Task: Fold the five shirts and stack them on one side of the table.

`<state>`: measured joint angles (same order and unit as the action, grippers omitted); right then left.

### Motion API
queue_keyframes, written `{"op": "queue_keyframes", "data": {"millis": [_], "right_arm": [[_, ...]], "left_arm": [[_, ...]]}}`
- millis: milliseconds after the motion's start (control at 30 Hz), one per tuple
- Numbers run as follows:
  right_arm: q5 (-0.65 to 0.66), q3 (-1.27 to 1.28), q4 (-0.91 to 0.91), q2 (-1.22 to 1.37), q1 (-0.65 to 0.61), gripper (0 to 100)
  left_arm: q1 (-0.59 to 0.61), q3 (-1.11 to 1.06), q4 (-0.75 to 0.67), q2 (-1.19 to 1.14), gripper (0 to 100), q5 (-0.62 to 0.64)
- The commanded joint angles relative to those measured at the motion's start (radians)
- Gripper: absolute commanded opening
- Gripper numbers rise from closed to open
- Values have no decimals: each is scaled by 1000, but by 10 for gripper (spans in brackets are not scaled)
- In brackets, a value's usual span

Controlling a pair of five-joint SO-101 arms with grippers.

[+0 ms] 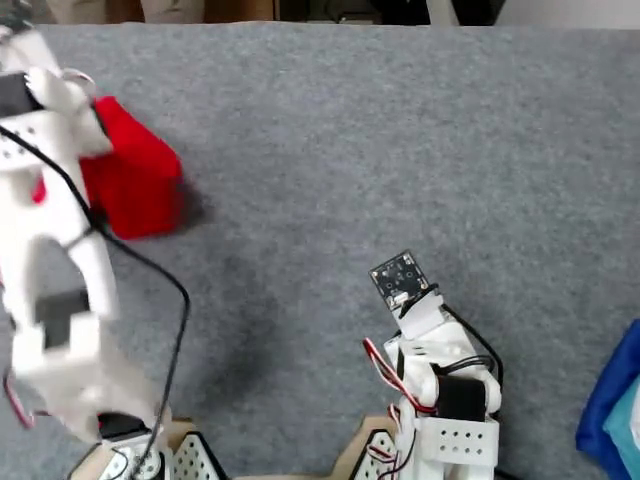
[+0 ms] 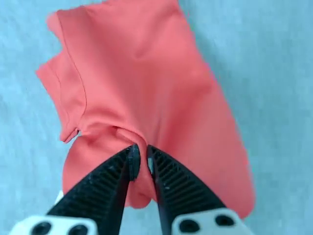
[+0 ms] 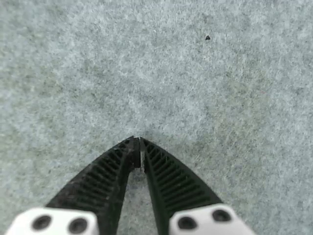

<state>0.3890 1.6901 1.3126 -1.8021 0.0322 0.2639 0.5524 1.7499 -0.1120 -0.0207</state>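
Left arm: upper left of high view, over red shirt.
Left gripper: clenched, tips pinching raised fold of red shirt; sleeve and rest of cloth hanging from tips above table.
Right arm: lower centre of high view, well apart from red shirt.
Right gripper: fingers closed together, nothing between them, over bare grey table surface.
Blue cloth: lower right edge of high view, darker blue over paler blue, partly cut off by frame.
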Motion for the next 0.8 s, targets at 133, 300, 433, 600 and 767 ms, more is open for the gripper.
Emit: {"op": "queue_keyframes", "data": {"millis": [133,300,433,600,767], "right_arm": [[0,-4,5,-113,-12,8],[-6,-97,2,-113,-12,9],[-6,-265,3,-104,-12,113],[-6,-449,-5,-102,-61,387],[-21,-509,-77,-31,-246,377]], "left_arm": [[-241,-674,9,708,33,-51],[-160,-796,8,854,299,75],[-6,-773,8,840,363,132],[166,-776,3,782,364,92],[301,-806,-72,598,364,92]]}}
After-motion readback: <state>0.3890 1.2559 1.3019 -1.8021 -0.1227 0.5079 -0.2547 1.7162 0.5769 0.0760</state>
